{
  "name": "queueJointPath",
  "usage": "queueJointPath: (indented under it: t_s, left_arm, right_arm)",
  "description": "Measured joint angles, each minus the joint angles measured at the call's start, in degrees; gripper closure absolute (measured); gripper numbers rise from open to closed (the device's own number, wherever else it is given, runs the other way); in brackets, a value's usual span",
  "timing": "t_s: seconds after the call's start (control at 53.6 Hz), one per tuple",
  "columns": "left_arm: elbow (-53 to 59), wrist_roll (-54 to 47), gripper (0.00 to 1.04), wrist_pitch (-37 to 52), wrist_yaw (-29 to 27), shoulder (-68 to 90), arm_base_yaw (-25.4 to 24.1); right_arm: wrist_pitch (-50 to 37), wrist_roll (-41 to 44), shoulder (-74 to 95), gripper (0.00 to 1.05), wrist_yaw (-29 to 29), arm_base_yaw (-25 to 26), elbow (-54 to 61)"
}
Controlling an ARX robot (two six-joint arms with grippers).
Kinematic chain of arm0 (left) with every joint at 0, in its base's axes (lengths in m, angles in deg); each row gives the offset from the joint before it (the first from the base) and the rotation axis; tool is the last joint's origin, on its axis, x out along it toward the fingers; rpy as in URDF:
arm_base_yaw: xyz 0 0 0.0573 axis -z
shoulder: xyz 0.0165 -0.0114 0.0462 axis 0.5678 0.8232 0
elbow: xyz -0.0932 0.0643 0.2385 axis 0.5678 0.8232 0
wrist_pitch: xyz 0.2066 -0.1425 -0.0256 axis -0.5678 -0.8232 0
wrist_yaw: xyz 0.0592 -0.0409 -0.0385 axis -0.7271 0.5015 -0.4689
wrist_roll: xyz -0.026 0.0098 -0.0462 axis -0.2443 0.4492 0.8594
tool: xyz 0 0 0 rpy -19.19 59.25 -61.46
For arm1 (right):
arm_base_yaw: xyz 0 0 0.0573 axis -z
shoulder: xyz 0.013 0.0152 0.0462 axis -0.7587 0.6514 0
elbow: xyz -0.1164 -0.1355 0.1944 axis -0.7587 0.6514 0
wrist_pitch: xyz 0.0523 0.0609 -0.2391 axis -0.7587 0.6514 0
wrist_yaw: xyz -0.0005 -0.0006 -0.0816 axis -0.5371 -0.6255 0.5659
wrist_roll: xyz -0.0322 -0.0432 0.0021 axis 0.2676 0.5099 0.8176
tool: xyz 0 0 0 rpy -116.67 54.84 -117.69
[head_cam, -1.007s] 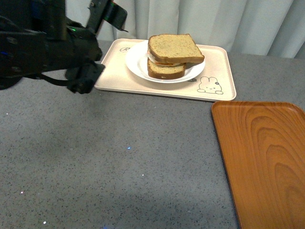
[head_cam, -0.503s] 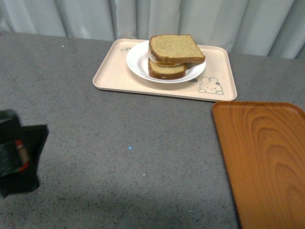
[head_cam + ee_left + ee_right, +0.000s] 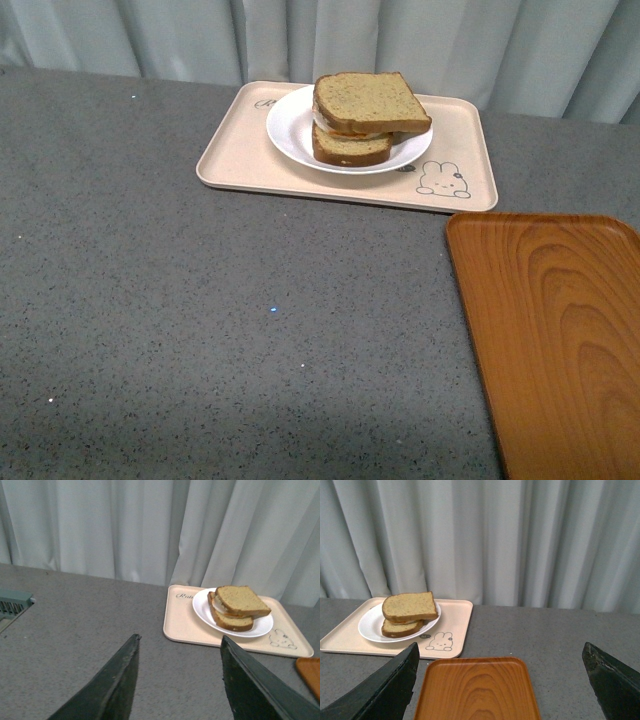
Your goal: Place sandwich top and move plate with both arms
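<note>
Our top slice [image 3: 370, 98] caps the sandwich on the plate [image 3: 290, 130]; both our left gripper [image 3: 177, 680] and right gripper [image 3: 502, 680] hang wide apart, empty, ready to lift together.

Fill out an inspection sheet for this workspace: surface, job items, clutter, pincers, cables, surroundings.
Surface: grey speckled countertop, bare in front.
Job's things: tan wholegrain sandwich top lies on the stacked sandwich, on the round white plate; the plate sits on the beige rabbit-print tray.
Clutter: empty orange wood-grain tray beside it, apart.
Grippers: left pincer open, empty; right pincer open, empty; both away from the plate.
Cables: nothing seen.
Surroundings: pale grey curtain behind the counter.
</note>
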Motion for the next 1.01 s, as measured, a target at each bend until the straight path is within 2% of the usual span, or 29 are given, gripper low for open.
queueJointPath:
  t_s: [0.168,0.28,0.392,0.447,0.485,0.503,0.578,0.951,1.007]
  left_arm:
    - [-0.02,-1.77,1.01,-9.14,8.46,-9.99,-9.05]
    - [-0.02,-2.16,1.01,-12.37,12.24,-13.14,-12.81]
    - [-0.02,-2.27,1.01,-14.8,13.68,-15.65,-14.67]
    - [-0.02,-2.29,1.01,-20.0,14.16,-19.34,-15.19]
    - [-0.04,-2.32,1.01,-22.82,16.63,-21.77,-16.66]
    - [-0.04,-2.43,1.01,-24.26,20.63,-23.91,-19.26]
    - [-0.04,-2.45,1.01,-24.76,22.01,-25.22,-23.37]
    - [-0.04,-2.49,1.01,-24.9,22.8,-25.4,-24.02]
    - [-0.04,-2.47,0.95,-24.9,22.8,-25.4,-24.02]
  right_arm:
    - [0.0,0.04,0.0,0.09,-0.09,0.0,0.0]
    - [0.0,0.02,0.0,0.09,-0.09,0.0,0.0]
    - [0.0,0.04,0.0,0.09,-0.11,0.0,0.0]
    - [0.0,0.04,0.0,0.09,-0.13,0.0,0.0]
    - [0.0,0.02,0.0,0.09,-0.09,0.0,0.0]
    - [0.0,0.02,0.0,0.09,0.0,0.0,0.0]
    - [0.0,0.04,0.0,0.09,-0.09,0.0,0.0]
    - [0.0,0.04,0.0,0.09,-0.07,0.0,0.0]
    - [0.0,0.04,0.0,0.09,-0.07,0.0,0.0]
